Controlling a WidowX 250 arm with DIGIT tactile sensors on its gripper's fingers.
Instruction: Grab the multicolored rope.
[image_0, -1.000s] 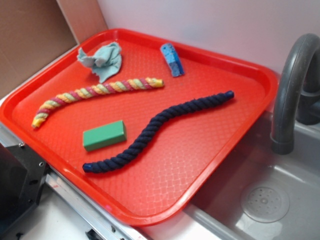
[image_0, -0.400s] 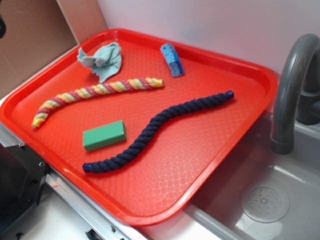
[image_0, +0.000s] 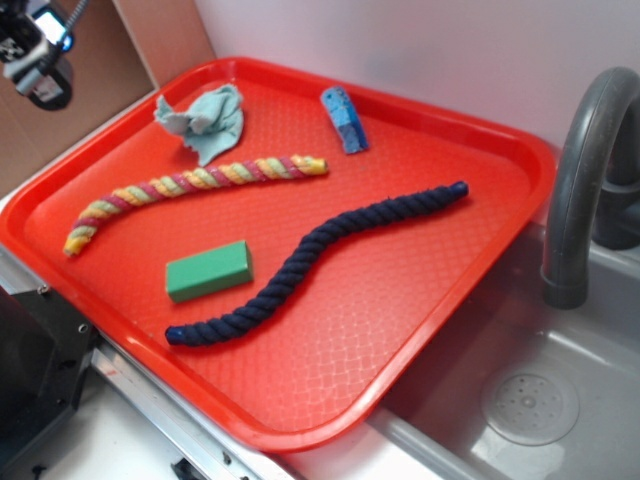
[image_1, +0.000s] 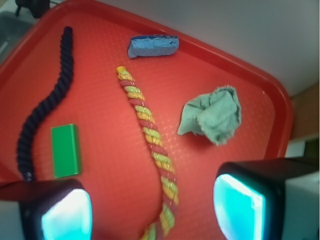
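The multicolored rope lies in a gentle curve on the left part of the red tray, its yellow, pink-red and pale green strands twisted together. In the wrist view the multicolored rope runs from the upper middle down to the bottom edge. My gripper hangs well above the rope's near end, open, with nothing between its fingers. The exterior view shows only part of the gripper, high at the top left, beyond the tray's left rim.
On the tray also lie a dark navy rope, a green block, a blue sponge and a crumpled pale green cloth. A grey faucet and sink stand to the right.
My gripper has come into the exterior view at the top left, where none showed before. Nothing on the tray has moved.
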